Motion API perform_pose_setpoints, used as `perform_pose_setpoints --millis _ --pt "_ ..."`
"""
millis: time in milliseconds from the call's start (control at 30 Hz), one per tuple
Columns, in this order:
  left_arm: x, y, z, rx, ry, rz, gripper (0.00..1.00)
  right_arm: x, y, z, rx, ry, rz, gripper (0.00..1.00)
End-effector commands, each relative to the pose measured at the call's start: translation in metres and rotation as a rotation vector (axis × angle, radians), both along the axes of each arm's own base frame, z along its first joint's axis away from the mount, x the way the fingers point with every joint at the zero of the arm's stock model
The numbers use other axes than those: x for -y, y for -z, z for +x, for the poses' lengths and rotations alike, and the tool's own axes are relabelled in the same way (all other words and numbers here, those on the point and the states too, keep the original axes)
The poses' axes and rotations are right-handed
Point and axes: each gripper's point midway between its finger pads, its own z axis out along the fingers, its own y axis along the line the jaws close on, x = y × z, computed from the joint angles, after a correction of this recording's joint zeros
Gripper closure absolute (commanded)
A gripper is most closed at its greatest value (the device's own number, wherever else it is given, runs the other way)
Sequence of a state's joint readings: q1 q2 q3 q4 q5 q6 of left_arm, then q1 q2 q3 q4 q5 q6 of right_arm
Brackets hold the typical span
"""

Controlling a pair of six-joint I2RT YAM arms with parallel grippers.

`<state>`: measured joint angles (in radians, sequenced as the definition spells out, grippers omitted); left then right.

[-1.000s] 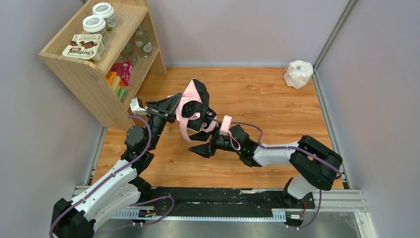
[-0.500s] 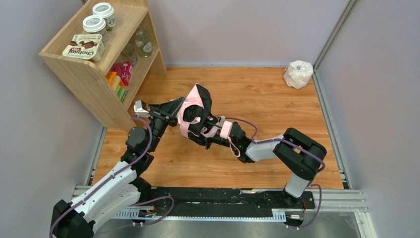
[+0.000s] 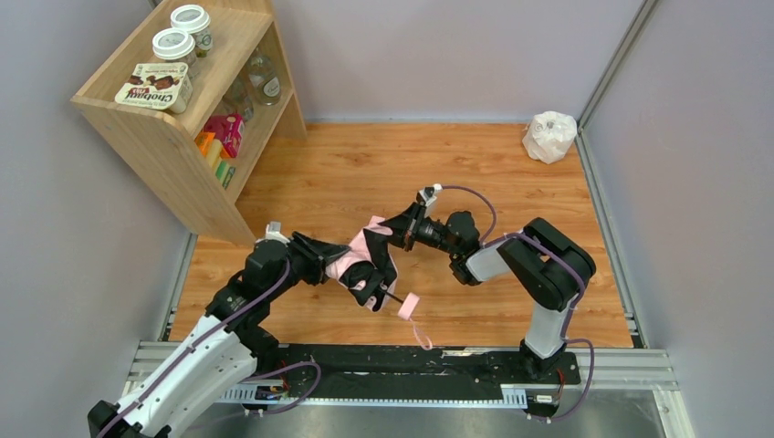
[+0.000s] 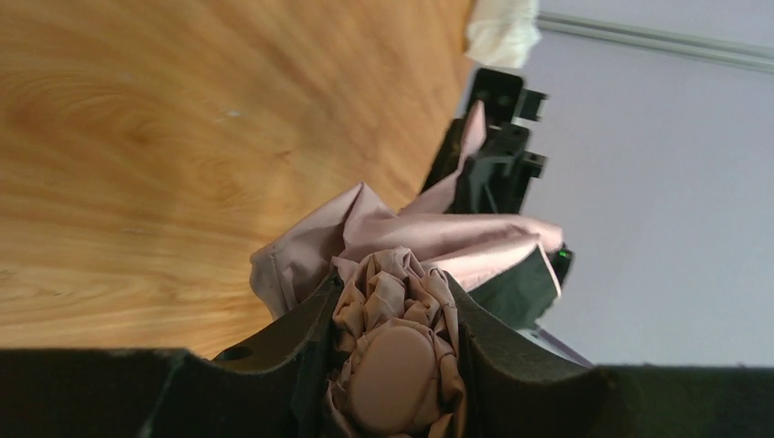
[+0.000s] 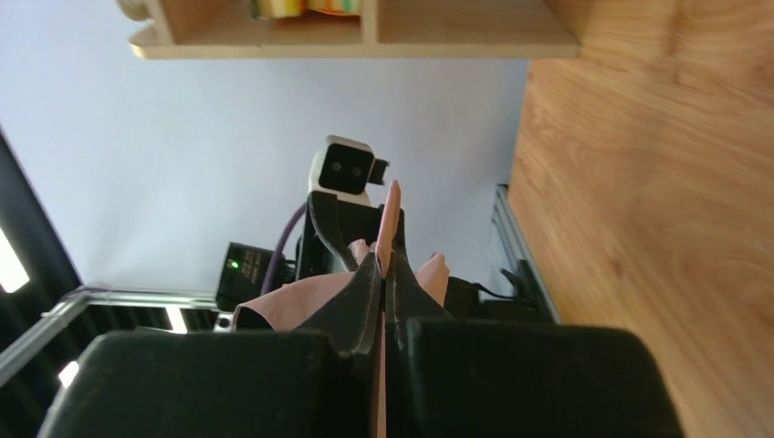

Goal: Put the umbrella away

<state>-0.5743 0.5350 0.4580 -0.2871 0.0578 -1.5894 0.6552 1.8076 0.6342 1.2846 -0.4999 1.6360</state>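
Observation:
The umbrella [image 3: 365, 260] is a crumpled pale pink and black bundle held low over the wooden floor between both arms. My left gripper [image 3: 315, 258] is shut on its bunched top end, where a round pink cap [image 4: 392, 374] sits between the jaws of the left gripper [image 4: 392, 347]. My right gripper [image 3: 399, 228] is shut on a thin edge of pink fabric [image 5: 391, 205] from the far side, the right gripper's [image 5: 383, 265] jaws pressed together. The pink handle [image 3: 408, 306] and wrist loop [image 3: 422, 336] stick out free toward the near rail.
A wooden shelf unit [image 3: 196, 100] with jars, a box and packets stands at the far left. A small white plastic bag [image 3: 549, 137] lies in the far right corner. A metal rail [image 3: 411, 360] runs along the near edge.
The umbrella has come down and toward the near edge with the left gripper. The right gripper has shut and swung round to the far side, gripping fabric; the handle now hangs free.

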Motion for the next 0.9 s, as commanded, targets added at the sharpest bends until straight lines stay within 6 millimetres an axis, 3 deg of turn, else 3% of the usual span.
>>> perform_pose_setpoints --millis 0,100,433,567,667,733,867 --pt "-0.009 0.071 -0.029 -0.235 0.056 0.162 1.0 0.016 -0.023 -0.003 0.267 0.068 0.054 1.0" --pt "-0.019 0.096 -0.032 -0.301 0.02 0.22 1.0 0.023 -0.028 -0.008 0.313 0.095 0.042 1.0" --pt "-0.022 0.169 -0.033 -0.42 0.058 0.372 1.0 0.002 -0.049 -0.012 0.391 0.027 0.086 1.0" --pt "-0.03 0.178 -0.033 -0.448 0.039 0.433 1.0 -0.006 -0.046 -0.029 0.455 -0.05 0.044 1.0" --pt "-0.03 0.172 -0.03 -0.451 0.056 0.473 1.0 -0.009 -0.044 -0.045 0.502 -0.112 0.049 1.0" --pt "-0.035 0.174 -0.027 -0.472 0.046 0.529 1.0 -0.018 -0.03 -0.055 0.519 -0.148 -0.038 1.0" --pt "-0.038 0.194 -0.029 -0.564 0.034 0.571 1.0 -0.03 -0.028 -0.076 0.582 -0.191 -0.142 1.0"
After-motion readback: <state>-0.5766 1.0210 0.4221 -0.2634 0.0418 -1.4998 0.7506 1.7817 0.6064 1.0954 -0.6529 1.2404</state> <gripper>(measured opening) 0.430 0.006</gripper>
